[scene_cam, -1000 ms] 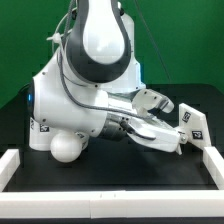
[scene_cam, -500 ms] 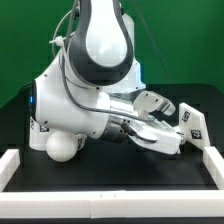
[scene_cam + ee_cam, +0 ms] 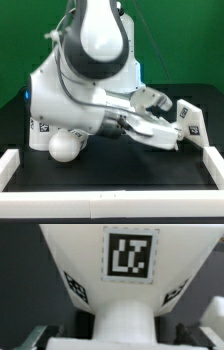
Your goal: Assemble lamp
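Note:
In the exterior view my gripper reaches toward the view's right and is shut on the white angular lamp base, holding it tilted just above the black table. In the wrist view the base fills the picture with its black-and-white tags. Its round neck runs down between my fingers, and my gripper clamps this neck. The smooth ball bulb lies on the table at the view's left. The large white shade, with a small tag, lies behind it, partly hidden by my arm.
A low white rail borders the black table along the front and both sides; its right side runs close under the held base. A green backdrop stands behind. My large white arm blocks the middle of the exterior view.
The lamp base in my gripper has risen slightly and shifted a little toward the exterior view's left. The bulb has rolled slightly; the shade has not moved.

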Robot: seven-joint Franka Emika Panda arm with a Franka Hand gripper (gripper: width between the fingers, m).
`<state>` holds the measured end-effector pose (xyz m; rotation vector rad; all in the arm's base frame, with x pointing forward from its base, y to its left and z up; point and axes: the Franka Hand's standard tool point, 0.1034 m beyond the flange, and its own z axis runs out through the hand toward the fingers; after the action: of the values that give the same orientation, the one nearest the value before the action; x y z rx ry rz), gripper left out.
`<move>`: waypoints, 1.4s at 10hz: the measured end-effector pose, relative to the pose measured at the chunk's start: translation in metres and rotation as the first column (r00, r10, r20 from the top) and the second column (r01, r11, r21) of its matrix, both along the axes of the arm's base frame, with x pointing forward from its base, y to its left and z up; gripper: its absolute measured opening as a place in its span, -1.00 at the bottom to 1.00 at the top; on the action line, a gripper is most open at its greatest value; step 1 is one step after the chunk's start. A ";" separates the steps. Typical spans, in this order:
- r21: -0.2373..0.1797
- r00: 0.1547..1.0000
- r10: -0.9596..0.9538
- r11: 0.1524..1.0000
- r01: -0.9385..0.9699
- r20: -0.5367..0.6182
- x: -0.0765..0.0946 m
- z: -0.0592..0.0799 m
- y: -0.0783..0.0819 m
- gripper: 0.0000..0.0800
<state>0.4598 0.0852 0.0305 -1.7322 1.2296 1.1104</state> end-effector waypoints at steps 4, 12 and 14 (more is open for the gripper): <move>-0.191 0.982 0.068 0.981 -0.034 0.174 0.026 0.068 -0.023 0.33; -0.678 0.826 0.307 0.726 0.117 0.472 0.074 0.092 -0.043 0.33; -0.723 0.809 0.325 0.670 0.168 0.490 0.072 0.090 -0.029 0.33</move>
<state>0.5320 0.0561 0.1206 -2.5029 1.2627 -0.0294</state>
